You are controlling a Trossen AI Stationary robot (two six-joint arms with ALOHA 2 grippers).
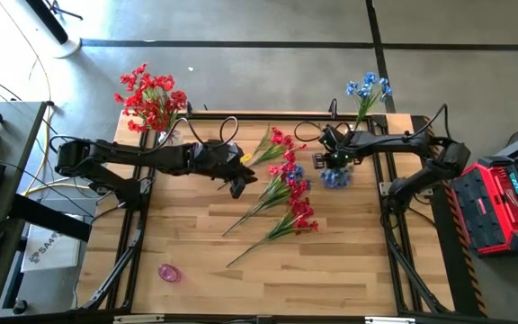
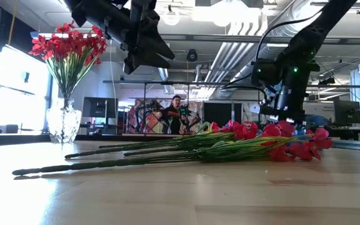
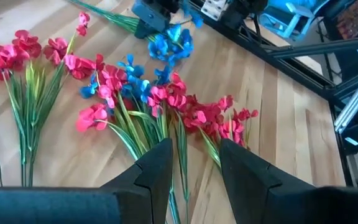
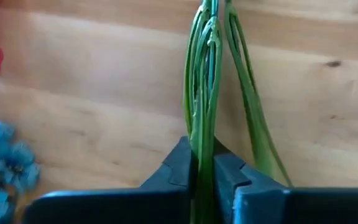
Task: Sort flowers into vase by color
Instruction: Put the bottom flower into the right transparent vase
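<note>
Now the flowers (image 1: 288,193) lie loose mid-table, red and blue sprays mixed, with red ones already standing in the vase (image 1: 162,137) at the far left corner. My right claw (image 4: 205,167) is clenched on a green stem (image 4: 202,99) of a blue spray. I should lift straight and slowly so neighbouring leaves slip free. My left claw (image 3: 194,163) hangs parted above the pile, holding nothing. Partly readable writing on the white box left of the table.
</note>
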